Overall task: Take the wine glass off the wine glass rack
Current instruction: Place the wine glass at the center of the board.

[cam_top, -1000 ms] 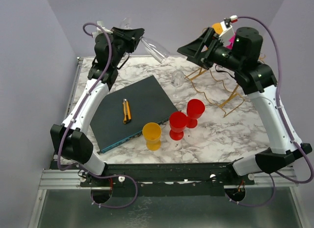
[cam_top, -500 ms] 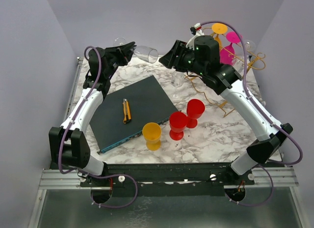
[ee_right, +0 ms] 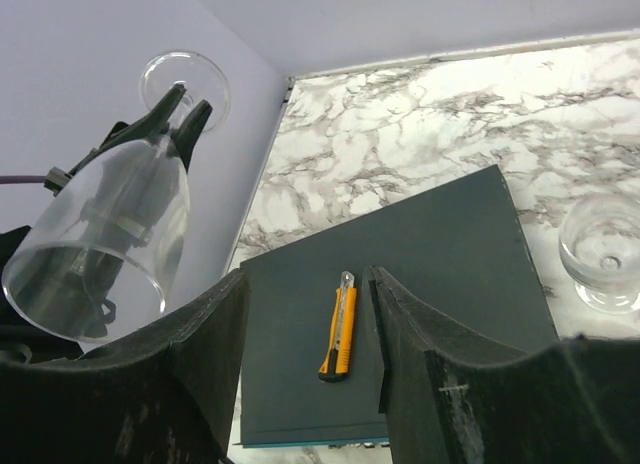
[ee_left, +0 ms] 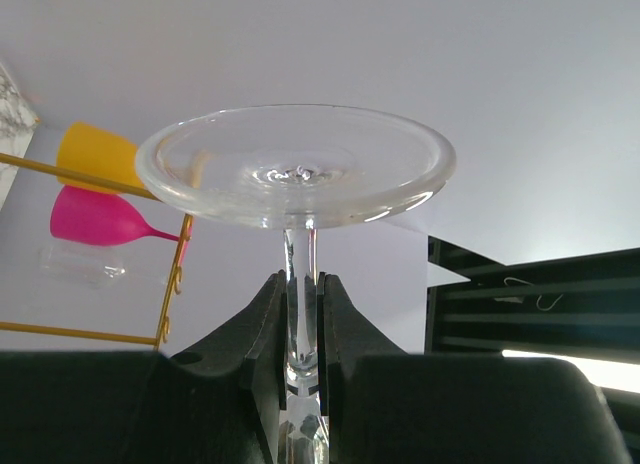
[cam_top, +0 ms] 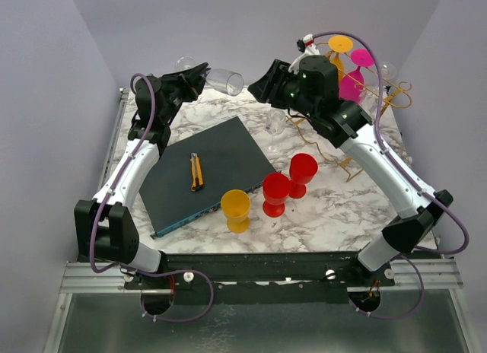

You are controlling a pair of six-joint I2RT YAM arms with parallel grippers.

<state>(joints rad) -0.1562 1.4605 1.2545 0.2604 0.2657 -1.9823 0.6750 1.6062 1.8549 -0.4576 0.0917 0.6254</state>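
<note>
My left gripper (ee_left: 300, 284) is shut on the stem of a clear wine glass (cam_top: 226, 81), held on its side in the air at the back left. Its round base (ee_left: 295, 164) fills the left wrist view, and its bowl (ee_right: 100, 239) shows in the right wrist view. My right gripper (cam_top: 260, 85) hangs open just right of the bowl's mouth, apart from it, with nothing between its fingers (ee_right: 306, 274). The gold wine glass rack (cam_top: 401, 96) stands at the back right and carries an orange glass (cam_top: 340, 45), a pink glass (cam_top: 354, 83) and a clear one (cam_top: 386, 70).
A dark board (cam_top: 221, 151) lies on the marble table with a yellow utility knife (cam_top: 196, 172) on it. A yellow cup (cam_top: 236, 210) and two red cups (cam_top: 275, 193) stand near the front. Another clear glass (cam_top: 275, 123) stands by the board's far corner.
My right arm has swung left from the rack to the held glass, and its jaws have narrowed. My left arm has drawn the glass slightly down and to the left.
</note>
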